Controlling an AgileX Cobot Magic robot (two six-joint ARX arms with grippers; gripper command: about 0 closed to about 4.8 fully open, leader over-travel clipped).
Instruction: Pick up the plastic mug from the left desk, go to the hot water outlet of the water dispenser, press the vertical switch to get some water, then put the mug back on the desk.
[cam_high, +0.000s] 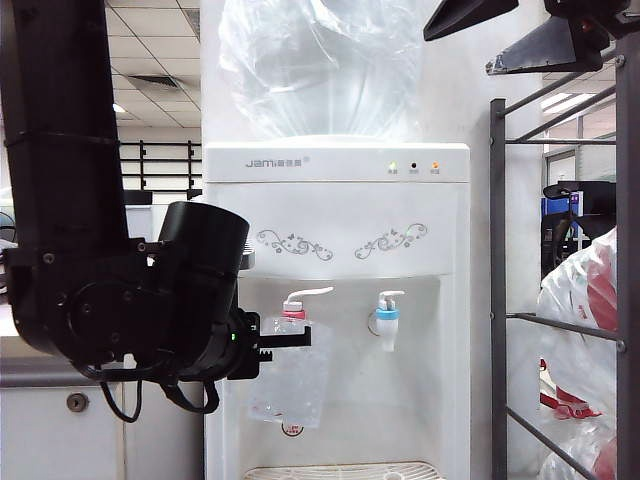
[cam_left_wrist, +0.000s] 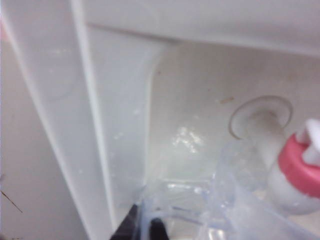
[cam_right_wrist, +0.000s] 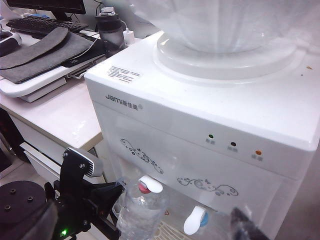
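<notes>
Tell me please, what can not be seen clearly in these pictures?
- Left gripper: its grip on the plastic mug is blurred and cut off in the left wrist view.
- Water in the mug: not visible.
- Right gripper: its upper part is cut off in the exterior view.

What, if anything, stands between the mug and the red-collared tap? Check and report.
Nothing visible. The left gripper, shut on the plastic mug, holds it in the water dispenser recess directly beneath the hot water outlet. The right gripper, open, hangs high, well clear.
</notes>
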